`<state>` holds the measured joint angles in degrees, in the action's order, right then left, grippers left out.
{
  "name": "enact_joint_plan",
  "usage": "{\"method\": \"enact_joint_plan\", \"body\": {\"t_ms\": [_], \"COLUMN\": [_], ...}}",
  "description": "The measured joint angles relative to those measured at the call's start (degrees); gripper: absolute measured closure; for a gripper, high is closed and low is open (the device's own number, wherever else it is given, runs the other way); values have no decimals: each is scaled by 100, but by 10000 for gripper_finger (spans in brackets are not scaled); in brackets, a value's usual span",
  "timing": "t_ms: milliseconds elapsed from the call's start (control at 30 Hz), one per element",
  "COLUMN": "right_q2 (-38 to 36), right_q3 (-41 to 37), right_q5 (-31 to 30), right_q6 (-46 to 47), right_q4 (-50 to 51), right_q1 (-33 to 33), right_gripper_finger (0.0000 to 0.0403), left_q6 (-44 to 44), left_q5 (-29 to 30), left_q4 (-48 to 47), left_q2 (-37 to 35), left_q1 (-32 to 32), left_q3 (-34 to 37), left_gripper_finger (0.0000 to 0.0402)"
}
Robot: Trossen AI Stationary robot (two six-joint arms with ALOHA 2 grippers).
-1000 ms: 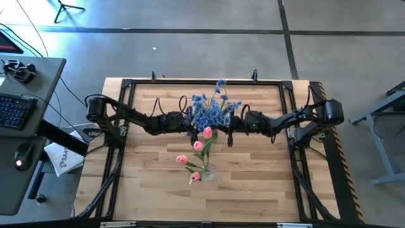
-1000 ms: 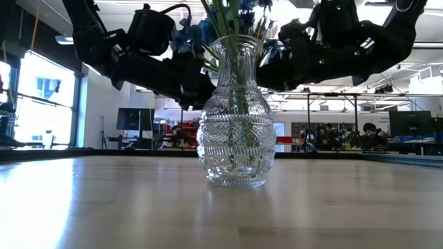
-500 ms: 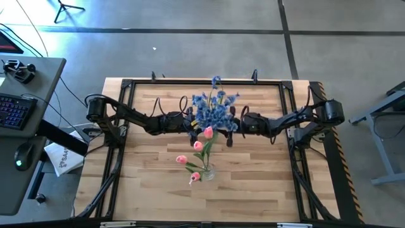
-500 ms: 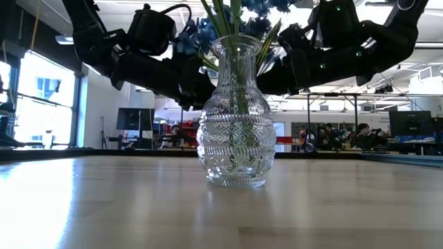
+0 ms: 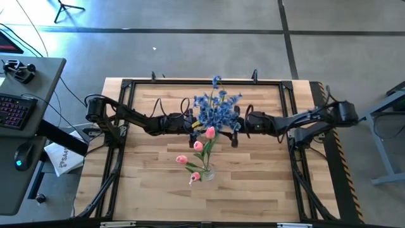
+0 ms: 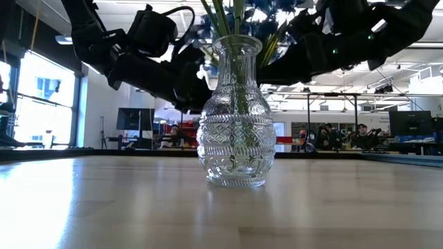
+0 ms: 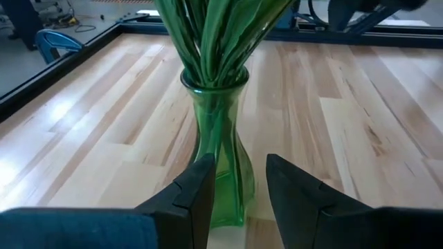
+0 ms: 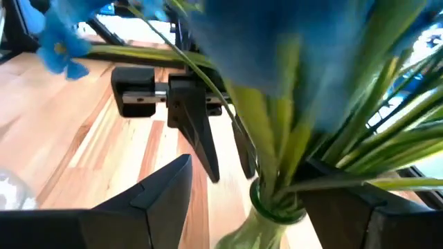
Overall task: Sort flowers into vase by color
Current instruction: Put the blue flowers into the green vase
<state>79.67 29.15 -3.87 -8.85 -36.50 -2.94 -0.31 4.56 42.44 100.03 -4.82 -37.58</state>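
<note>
From above, both arms meet at the middle of the table [image 5: 152, 177]: the left gripper [image 5: 192, 123] and right gripper [image 5: 235, 125] flank a bunch of blue flowers [image 5: 217, 109], and nearer the front edge the pink tulips [image 5: 197, 149] lean out of a clear glass vase [image 5: 206, 171]. This view hides the vessel under the blue blooms, and the jaws are too small to read. The low view puts the clear vase [image 6: 237, 114] squarely in front, green stems rising from its mouth, with both dark arms overhead; it shows nothing of the second vessel. The left wrist view supplies that: a green vase [image 7: 216, 155] packed with green stems [image 7: 208, 34] stands on the wood, and the left fingers [image 7: 197, 194] sit short of it, part open and not steadying it. The right wrist view shows the right gripper's fingers [image 8: 163, 190] spread wide, the green vase's neck and stems between them, nothing held, so the blue spray looks just released. To do the step well, I judge the right arm should draw straight back and up, clear of the leaning stems, so no blossom snags and lifts out, while the left keeps still until the stems settle.
</note>
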Motion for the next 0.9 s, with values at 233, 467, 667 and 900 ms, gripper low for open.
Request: {"method": "enact_joint_plan", "body": {"t_ms": [233, 467, 667, 900], "right_q2": [-648, -1268, -1711, -1720], "right_q3": [0, 0, 2, 4], "right_q5": [25, 192, 569, 393], "right_q6": [93, -23, 421, 840], "right_q4": [740, 1201, 1973, 2291], "right_q1": [67, 373, 608, 684], "right_gripper_finger": [151, 151, 151, 151], "left_q6": [16, 58, 206, 402], "left_q5": [17, 72, 486, 1351], "left_q4": [-6, -161, -1207, -2269], "left_q2": [0, -33, -555, -1320], "left_q1": [0, 0, -4, -4], "left_q3": [0, 0, 2, 4], "left_gripper_finger": [282, 282, 282, 282]}}
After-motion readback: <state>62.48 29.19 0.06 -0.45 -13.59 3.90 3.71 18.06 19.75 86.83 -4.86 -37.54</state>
